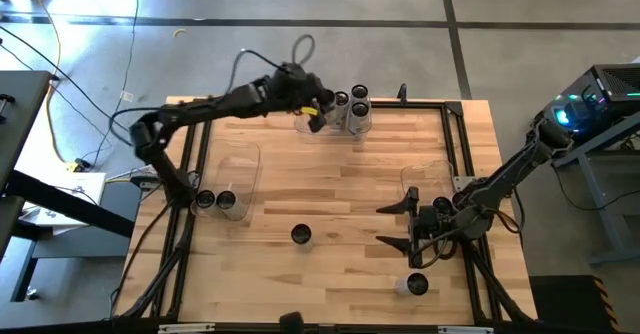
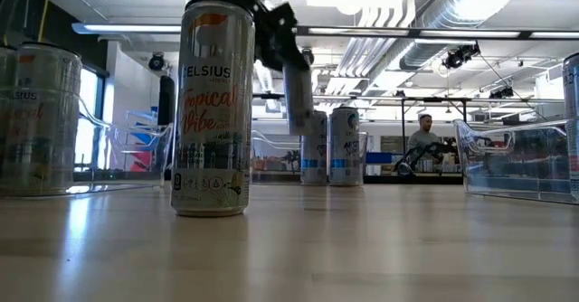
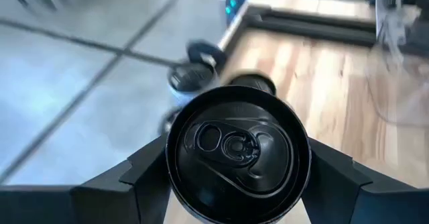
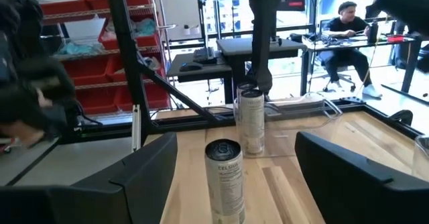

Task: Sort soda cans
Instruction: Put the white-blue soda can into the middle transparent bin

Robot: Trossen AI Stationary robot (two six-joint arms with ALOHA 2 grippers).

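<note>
Left hand grasps a can above the far bin; careless lowering could topple cans there.

Approx. count, high view: 8 soda cans visible — 4 at far edge incl. 1 in the left gripper, 2 at left, 1 mid-bench, 1 near right. 3 clear plastic bins. 2 arms. 1 person in bkgd of low view.

Upright silvery soda cans, scattered
</note>
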